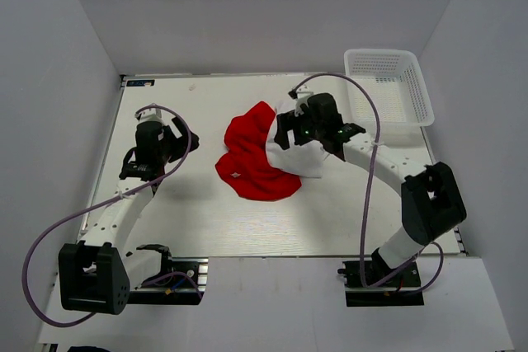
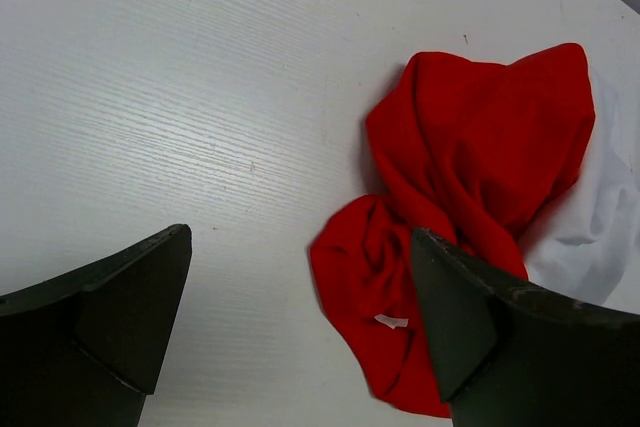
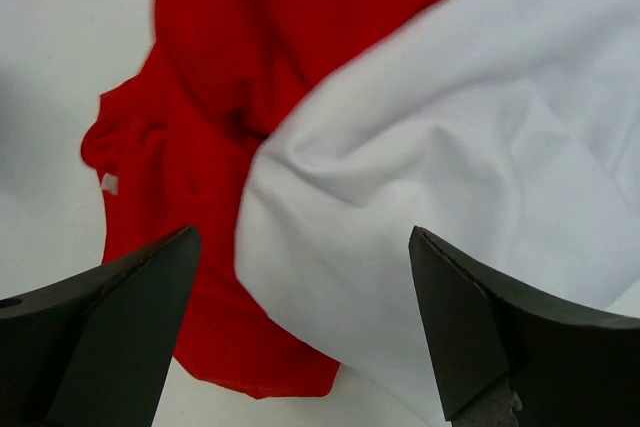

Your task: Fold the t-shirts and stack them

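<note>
- The red t-shirt [image 1: 250, 158] and the white t-shirt [image 1: 295, 160] lie crumpled and overlapping at the centre of the counter [image 1: 206, 220], unfolded.
- The right gripper [image 3: 300, 237], jaws spread, hangs over the white one, probably to separate it.
- The left gripper [image 2: 300, 237], also spread and empty, hovers at frame left.

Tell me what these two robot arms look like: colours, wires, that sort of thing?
The left arm and right arm have white links with chunky black joints and black bases. A thin purplish-grey cable loops along each. The left tool and right tool each end in two dark, wedge-shaped fingers.
</note>
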